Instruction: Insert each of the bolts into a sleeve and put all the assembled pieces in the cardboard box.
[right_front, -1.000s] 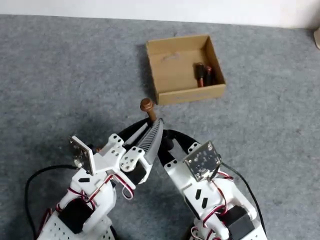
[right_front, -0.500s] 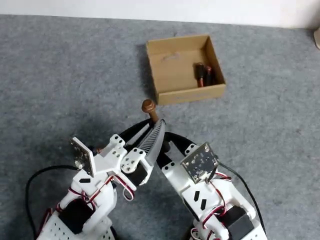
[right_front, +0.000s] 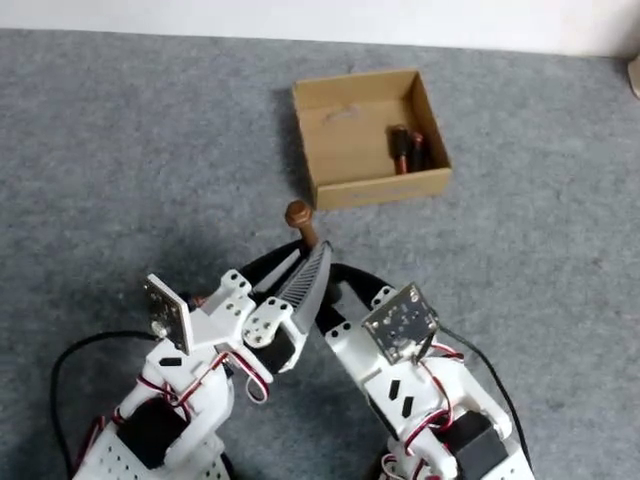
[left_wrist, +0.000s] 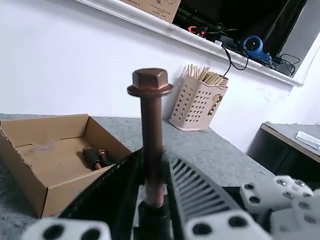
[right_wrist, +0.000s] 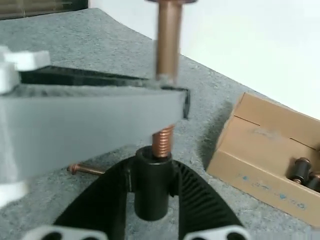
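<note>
The left claw (left_wrist: 152, 172) is closed on the shank of a copper-coloured hex-head bolt (left_wrist: 151, 130), holding it upright with the flanged head on top; in the high view this claw (right_front: 303, 268) sits at the middle of the scene with the bolt head (right_front: 297, 213) poking out beyond its ribbed fingers. Directly under it, the right claw (right_wrist: 152, 172) is clamped around a black cylindrical sleeve (right_wrist: 151, 185), which also stands upright. The bolt's threaded end (right_wrist: 162, 142) sits at the mouth of the sleeve, with several turns of thread showing above the rim, and a grey finger of the left claw crosses the shank just above that. On the grey carpeted worktop (right_front: 120, 150) behind the sleeve lies a second copper bolt (right_wrist: 87, 170), on its side and apart from both claws. Farther out, beyond the raised bolt head, stands an open brown cardboard box (right_front: 375, 190), and in one of its corners rest dark assembled pieces (right_front: 405, 148), side by side against the wall. Past the box a beige perforated holder of wooden sticks (left_wrist: 197, 102) stands near the white wall.
</note>
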